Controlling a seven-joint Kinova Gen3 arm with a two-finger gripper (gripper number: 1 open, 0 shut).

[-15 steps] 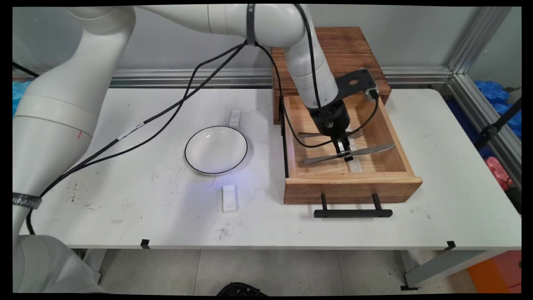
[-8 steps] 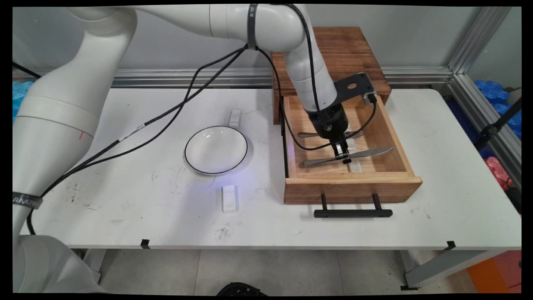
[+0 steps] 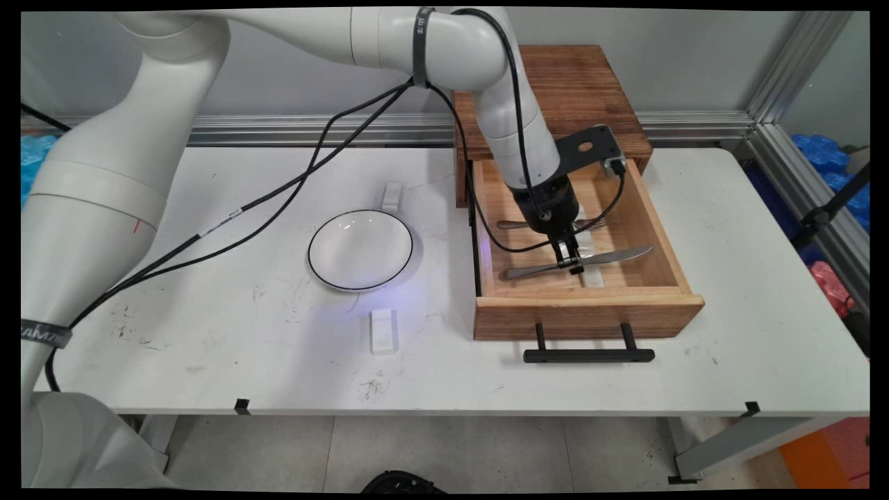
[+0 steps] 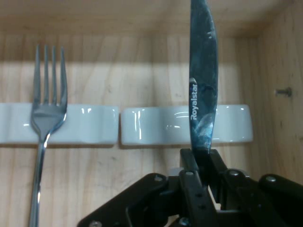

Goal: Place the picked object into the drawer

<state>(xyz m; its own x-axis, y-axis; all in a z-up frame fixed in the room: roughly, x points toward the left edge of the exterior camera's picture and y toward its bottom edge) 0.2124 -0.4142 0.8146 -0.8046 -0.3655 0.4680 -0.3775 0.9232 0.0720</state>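
Steel knife (image 4: 202,80) first: you have it pinched between the two fingers of the pincer (image 3: 569,262), which is closed flat on the blade near where it meets the handle, so the blade runs straight out ahead in the hand view with its "Royalstar" stamp readable. Gripped there, close to the middle, it sits roughly level instead of drooping at one end.

You can see the knife lying crosswise inside the open wooden drawer (image 3: 587,316), toward the drawer's front, its blade passing over a white ceramic rest (image 4: 187,125). Whether it touches that rest or hangs just above it, the pictures don't settle. A second white rest (image 4: 59,124) sits end to end with the first and carries the neck of a fork (image 3: 517,224), tines raised off the wood; the fork lies parallel to the knife, farther back in the drawer.

Out on the tabletop (image 3: 764,278), left of the drawer, stands a white bowl with a dark rim (image 3: 360,249), with one small white block (image 3: 392,196) behind it and another (image 3: 383,331) in front.
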